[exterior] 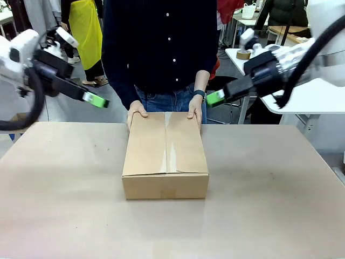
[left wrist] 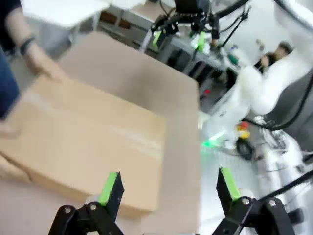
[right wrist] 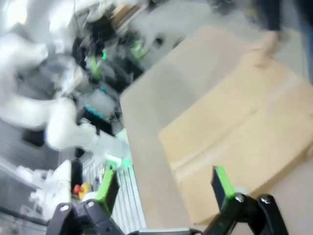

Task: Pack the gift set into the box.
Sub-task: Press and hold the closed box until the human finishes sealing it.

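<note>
Centrally on the table point(exterior: 64, 205), whose top is covered in a matte, pale brown sheet, the box point(exterior: 165, 154) is seen lying flat, a plain rectangular carton of brown corrugated cardboard. Its top flaps are folded shut and meet in a straight seam along its length, over which a faint glossy strip can be made out. Its long axis runs from the robot's side towards the person. The far end of the box is touched by the person's two hands, one hand point(exterior: 137, 111) at one far corner and the other hand point(exterior: 195, 113), above which a dark wristband point(exterior: 199, 94) is worn, at the opposite corner. The left gripper point(exterior: 97, 101) is held in the air to the left of the box, well above the table and apart from the cardboard. In the left wrist view its black fingers with green pads point(left wrist: 108, 188) are spread wide, and nothing is held between them. The right gripper point(exterior: 214, 97) is raised to the right of the person's banded wrist, also clear of the box. In the right wrist view, which is heavily blurred, its fingers point(right wrist: 221, 181) are likewise parted wide and nothing is gripped
</note>
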`<action>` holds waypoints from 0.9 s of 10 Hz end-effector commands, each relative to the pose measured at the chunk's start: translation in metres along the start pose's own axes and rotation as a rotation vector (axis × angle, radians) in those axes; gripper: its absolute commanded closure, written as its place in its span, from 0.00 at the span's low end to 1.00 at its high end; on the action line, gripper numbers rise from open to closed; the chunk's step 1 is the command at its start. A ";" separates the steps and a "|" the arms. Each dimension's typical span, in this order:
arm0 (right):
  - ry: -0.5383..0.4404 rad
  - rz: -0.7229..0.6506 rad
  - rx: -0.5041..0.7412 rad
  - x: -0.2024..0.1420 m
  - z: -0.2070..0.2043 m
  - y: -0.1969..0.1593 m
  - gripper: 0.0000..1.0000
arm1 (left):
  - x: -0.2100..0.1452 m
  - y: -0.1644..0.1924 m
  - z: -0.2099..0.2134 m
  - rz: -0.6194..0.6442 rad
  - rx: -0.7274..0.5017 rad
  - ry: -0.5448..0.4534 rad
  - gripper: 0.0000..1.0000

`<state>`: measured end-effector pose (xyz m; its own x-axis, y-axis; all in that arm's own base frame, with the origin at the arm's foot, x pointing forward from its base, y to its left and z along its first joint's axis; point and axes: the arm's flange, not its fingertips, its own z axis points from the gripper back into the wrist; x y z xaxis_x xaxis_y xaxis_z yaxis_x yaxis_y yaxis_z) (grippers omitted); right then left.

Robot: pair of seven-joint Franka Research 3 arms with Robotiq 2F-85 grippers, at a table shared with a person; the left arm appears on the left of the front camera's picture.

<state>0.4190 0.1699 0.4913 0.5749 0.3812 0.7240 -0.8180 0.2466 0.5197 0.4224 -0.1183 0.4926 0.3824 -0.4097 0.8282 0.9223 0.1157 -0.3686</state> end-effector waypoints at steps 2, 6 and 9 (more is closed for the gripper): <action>-0.108 0.287 0.011 -0.020 0.011 -0.047 0.00 | -0.033 0.002 0.005 -0.272 0.138 -0.187 0.00; 0.102 0.503 0.068 0.004 -0.041 -0.033 0.00 | -0.018 -0.001 -0.008 -0.193 0.104 -0.102 0.00; -0.057 0.708 0.083 -0.012 -0.100 -0.100 0.00 | -0.036 0.043 -0.065 -0.447 -0.003 -0.327 0.00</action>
<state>0.4670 0.2309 0.4118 -0.0506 0.4786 0.8766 -0.9944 -0.1055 0.0003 0.4314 -0.1473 0.4451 0.0566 -0.2056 0.9770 0.9965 0.0726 -0.0425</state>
